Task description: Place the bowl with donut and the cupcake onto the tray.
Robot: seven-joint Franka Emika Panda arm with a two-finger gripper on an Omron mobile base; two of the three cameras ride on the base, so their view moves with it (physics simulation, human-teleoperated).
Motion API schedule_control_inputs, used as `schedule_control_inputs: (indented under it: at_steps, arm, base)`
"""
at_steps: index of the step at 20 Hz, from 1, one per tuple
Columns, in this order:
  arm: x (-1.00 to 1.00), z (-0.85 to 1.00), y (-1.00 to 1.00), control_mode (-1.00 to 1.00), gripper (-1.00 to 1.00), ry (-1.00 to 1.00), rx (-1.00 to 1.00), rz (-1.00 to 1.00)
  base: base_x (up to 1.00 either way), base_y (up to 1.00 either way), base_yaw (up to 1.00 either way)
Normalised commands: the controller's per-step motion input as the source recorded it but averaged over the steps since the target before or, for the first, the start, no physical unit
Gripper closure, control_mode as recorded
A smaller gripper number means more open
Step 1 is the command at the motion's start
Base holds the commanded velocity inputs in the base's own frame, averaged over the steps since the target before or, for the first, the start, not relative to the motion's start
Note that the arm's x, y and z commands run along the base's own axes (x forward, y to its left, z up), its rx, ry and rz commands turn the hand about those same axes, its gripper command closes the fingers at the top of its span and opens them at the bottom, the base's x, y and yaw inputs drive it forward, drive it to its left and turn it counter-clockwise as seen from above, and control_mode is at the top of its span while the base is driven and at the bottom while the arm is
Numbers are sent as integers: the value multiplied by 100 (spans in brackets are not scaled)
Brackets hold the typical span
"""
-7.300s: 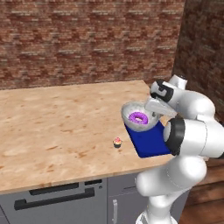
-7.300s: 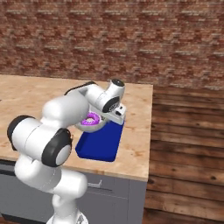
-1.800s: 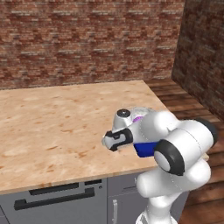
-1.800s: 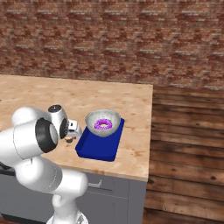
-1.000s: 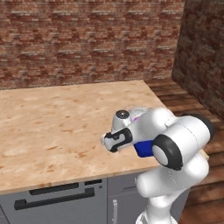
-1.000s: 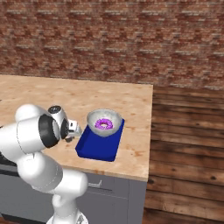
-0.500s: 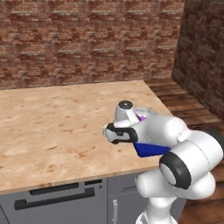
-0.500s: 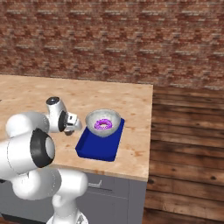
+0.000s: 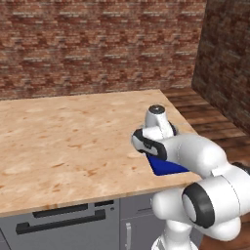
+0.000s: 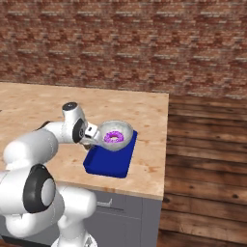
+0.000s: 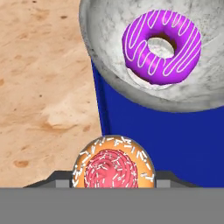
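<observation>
The bowl [image 11: 153, 57] with the donut [image 11: 162, 46] already sits on the tray [image 11: 175, 148], just ahead of the pincer [image 11: 113, 175]. The pincer holds the cupcake [image 11: 113, 168] at the tray's edge, above the counter [image 11: 39, 87]. Next, I'd judge, it carries the cupcake over bare blue and lets go.
</observation>
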Motion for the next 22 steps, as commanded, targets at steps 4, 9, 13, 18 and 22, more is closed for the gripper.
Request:
schedule_control_inputs:
  at_steps: [4, 9, 13, 18, 22]
  arm:
    - [-6, -8, -70, -100, 100, 6, 0, -11]
    - [-2, -18, -14, -100, 100, 0, 0, 0]
    - [-4, -34, -17, -100, 100, 0, 0, 0]
    - [-5, -32, -24, -100, 100, -4, 1, 0]
    - [0, -5, -2, -100, -100, -2, 0, 0]
  base:
    - [0, 0, 0]
    - [0, 0, 0]
    - [0, 0, 0]
    - [0, 0, 0]
    - [0, 0, 0]
